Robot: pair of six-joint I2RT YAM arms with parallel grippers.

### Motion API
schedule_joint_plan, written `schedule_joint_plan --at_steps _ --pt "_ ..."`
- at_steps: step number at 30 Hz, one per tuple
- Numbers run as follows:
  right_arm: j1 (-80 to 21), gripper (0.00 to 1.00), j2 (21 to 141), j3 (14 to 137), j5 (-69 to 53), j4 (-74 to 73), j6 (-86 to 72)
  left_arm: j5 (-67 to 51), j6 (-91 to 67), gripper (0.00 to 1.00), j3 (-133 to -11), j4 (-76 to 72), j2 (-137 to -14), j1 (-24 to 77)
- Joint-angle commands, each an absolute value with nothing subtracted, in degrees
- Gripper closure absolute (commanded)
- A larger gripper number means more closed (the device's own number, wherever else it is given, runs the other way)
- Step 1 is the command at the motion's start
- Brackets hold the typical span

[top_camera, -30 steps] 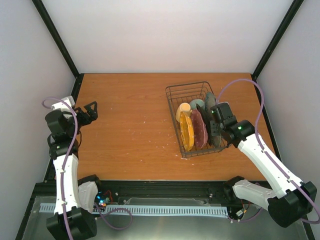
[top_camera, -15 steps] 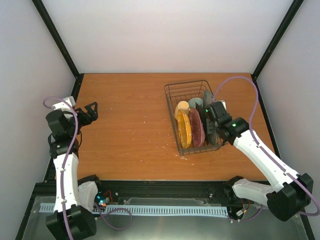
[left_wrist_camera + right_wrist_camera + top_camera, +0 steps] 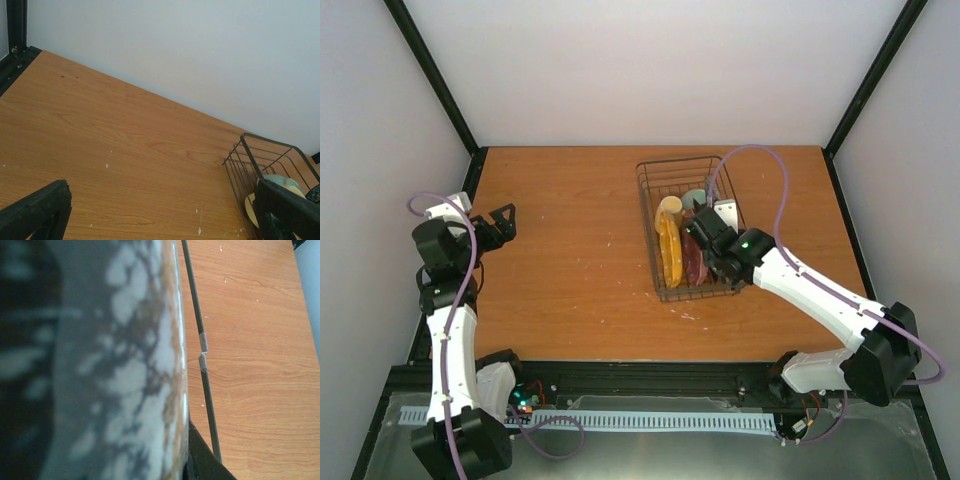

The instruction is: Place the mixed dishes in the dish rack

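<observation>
**Grip on the grey plate at the rack**

At the far left the left gripper point(image 3: 506, 220) hangs with its jaws wide apart and nothing between them, well away from the dishes. The table point(image 3: 570, 250) lies bare between it and the rack point(image 3: 678, 161), which sits right of centre.

Inside the rack, from left to right, the mug point(image 3: 667, 207) is at the far end. The orange plate point(image 3: 667, 255) stands on edge in front of it, the maroon plate point(image 3: 691, 262) stands just beside that, and the green bowl point(image 3: 695, 197) is behind. The right gripper point(image 3: 705, 238) reaches into the rack on the right, and the wrist view suggests it is closed on the rim of the grey plate point(image 3: 115, 365).

The step in hand looks like seating this plate. To do it well:
- Keep the plate upright and parallel to the maroon one.
- Lower it straight into a free slot until the wires carry it.
- Only then let the jaws part, and lift straight up so the rack is not dragged.

From above, the arm covers nearly all of the grey plate, so its slot and its contact with the wires cannot be seen. The wrist view is blurred, filled by the plate, and shows only one side wire point(image 3: 202, 365). The tines do not show in it.
</observation>
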State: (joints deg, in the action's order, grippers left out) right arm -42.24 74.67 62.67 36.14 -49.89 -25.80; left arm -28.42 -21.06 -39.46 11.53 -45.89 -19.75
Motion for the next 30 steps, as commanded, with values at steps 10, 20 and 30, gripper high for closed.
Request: schedule_joint_plan --at_steps 10,20,30 --pt "-44.28 0.74 72.54 62.31 25.63 -49.25 -33.24 -28.66 -20.08 0.00 -40.17 9.71 -45.58 -19.51" --pt "-43.53 0.55 72.65 63.34 28.18 -50.37 -32.70 -27.69 -19.53 0.00 -41.40 11.23 -44.78 -19.51" --pt "-42.25 0.43 70.61 63.92 30.61 -51.79 -31.98 -27.80 -19.81 0.00 -41.71 11.51 -44.38 -19.49"
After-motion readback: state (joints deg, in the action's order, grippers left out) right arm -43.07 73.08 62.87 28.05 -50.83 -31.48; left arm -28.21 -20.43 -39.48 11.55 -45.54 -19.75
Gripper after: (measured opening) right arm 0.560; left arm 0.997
